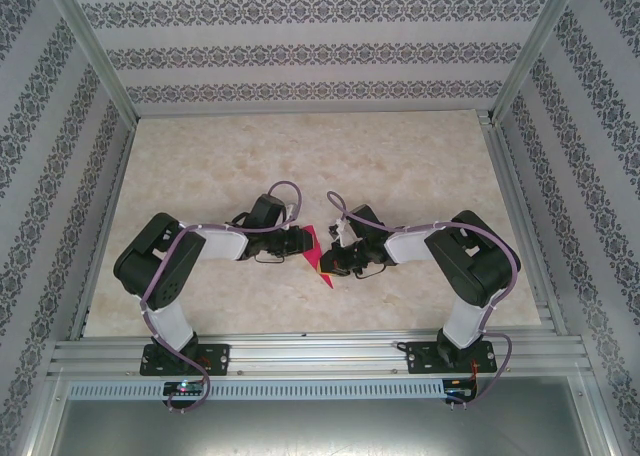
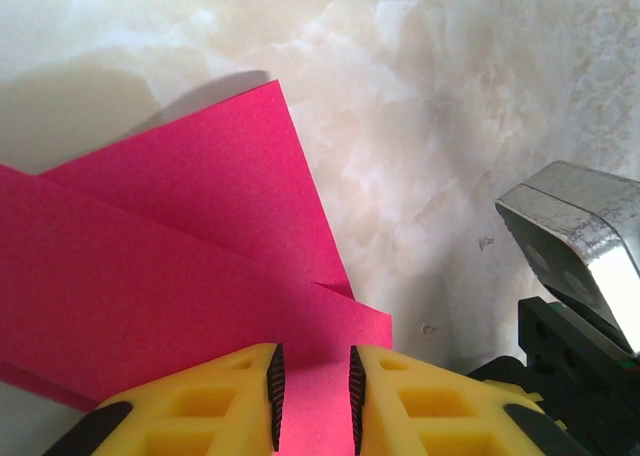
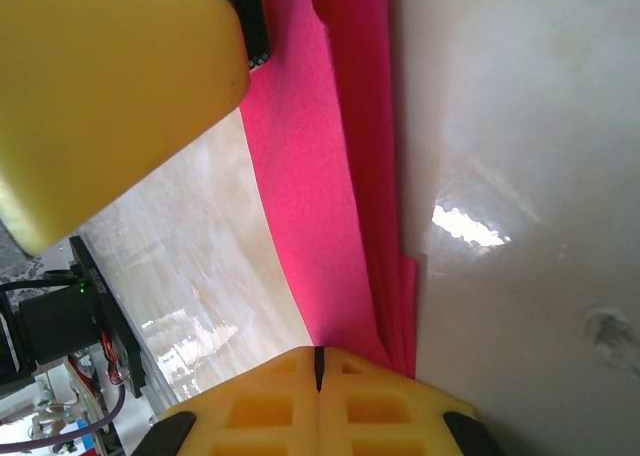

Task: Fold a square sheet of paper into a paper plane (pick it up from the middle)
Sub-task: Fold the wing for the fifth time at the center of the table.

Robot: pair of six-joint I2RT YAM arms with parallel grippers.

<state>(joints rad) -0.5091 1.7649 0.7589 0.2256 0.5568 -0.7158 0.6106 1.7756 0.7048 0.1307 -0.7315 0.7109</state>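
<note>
Left wrist suggests mid-fold: left fingers point(image 2: 235, 401) slightly parted over the folded pink sheet point(image 2: 180, 246), right fingers point(image 3: 385, 411) clenched beside it; pressing it flat comes next.

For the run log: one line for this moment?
paper: partly folded | left hand: narrowly open over paper | right hand: shut at paper's edge

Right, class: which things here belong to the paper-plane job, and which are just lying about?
Belongs to the job:
pink paper, partly folded; left gripper; right gripper.

Just there:
marble-look table; patterned walls; aluminium frame.
</note>
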